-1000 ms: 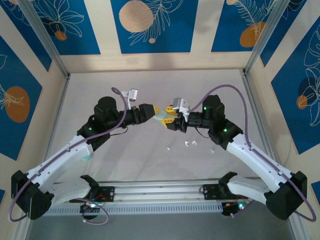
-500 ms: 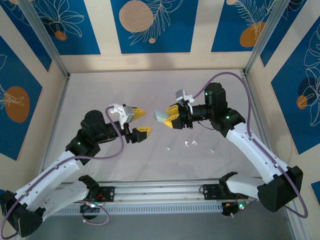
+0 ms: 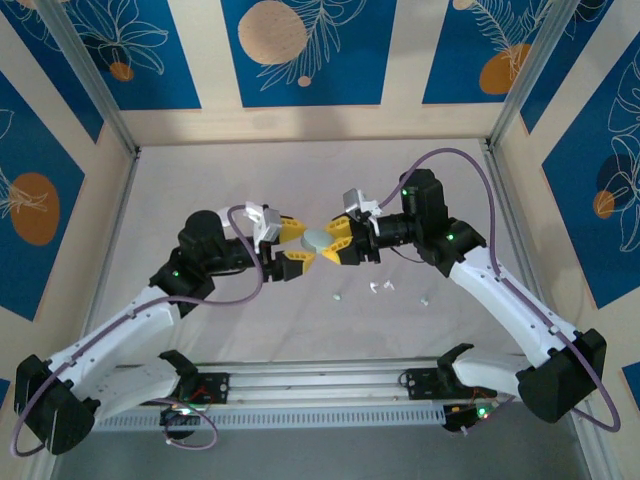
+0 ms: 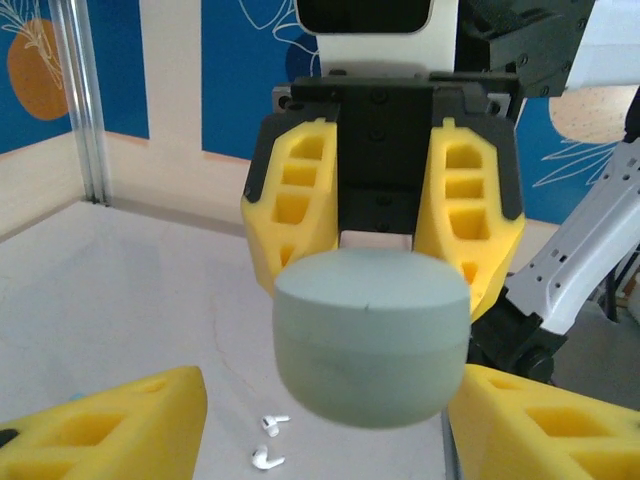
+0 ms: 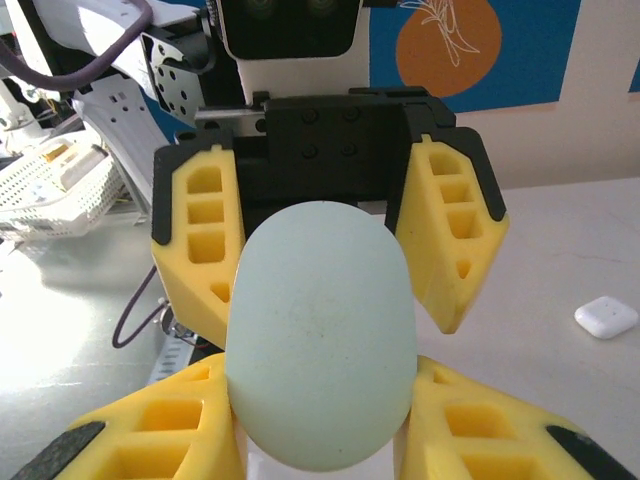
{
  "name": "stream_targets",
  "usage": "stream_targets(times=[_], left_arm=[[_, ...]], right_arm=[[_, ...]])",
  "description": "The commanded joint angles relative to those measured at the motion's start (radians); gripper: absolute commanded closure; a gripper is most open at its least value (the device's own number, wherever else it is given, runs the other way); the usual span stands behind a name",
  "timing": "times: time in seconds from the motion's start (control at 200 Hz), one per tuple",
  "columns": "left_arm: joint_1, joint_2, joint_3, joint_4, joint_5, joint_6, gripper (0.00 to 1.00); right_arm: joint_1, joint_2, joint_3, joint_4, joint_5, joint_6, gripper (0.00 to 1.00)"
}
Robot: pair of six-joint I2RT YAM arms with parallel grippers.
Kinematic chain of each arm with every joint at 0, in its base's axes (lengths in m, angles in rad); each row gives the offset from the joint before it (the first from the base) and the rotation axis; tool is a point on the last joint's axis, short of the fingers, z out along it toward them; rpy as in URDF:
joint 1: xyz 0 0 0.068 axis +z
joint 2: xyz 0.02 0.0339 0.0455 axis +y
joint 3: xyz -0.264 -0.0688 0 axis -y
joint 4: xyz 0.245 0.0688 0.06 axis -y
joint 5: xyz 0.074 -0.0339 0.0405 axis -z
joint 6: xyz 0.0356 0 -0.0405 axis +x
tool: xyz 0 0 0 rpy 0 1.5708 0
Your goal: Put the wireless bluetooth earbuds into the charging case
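Since half a second before, the left arm had swung back in from the left side of the table (image 3: 200, 170), and the left gripper (image 3: 297, 248) had closed the gap to the right gripper (image 3: 335, 242), so the two met nose to nose above the table's middle. The right gripper's yellow jaws were pinched on the charging case (image 3: 318, 238), a pale teal rounded shell held clear of the table with its free end pointing at the left gripper. In the right wrist view the case sat squarely between that gripper's own fingers (image 5: 150, 440). The left gripper's jaws stood spread, one on each side of the case's free end. In the left wrist view a clear gap showed between the case and one finger (image 4: 100, 425), while the other finger lay close beside it, and whether it touched could not be told. The left arm reached from the near left corner, elbow bent, forearm pointing right; the right arm arched up from the near right corner, wrist turned left. The wireless bluetooth earbuds (image 3: 378, 288) had not shifted — they lay scattered on the table between its middle and the near edge, a little toward the right, below the grippers and apart from the case.
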Motion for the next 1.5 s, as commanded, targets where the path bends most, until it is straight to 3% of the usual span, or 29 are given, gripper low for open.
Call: stream_targets(times=[0.0,0.455,1.491], left_arm=[[0.000,0.016,0.052,0.043,0.063,-0.028,0.39],[-0.005,0.033,0.059,0.045,0.098,-0.021,0.55],[-0.010,0.032,0.064,0.054,0.093,-0.013,0.50]], right_arm=[[0.009,-0.007,-0.002,0.004,0.026,-0.034,0.67],[0.017,-0.007,-0.012,0.044,0.047,-0.028,0.67],[0.011,-0.008,-0.023,0.045,0.056,-0.039,0.66]])
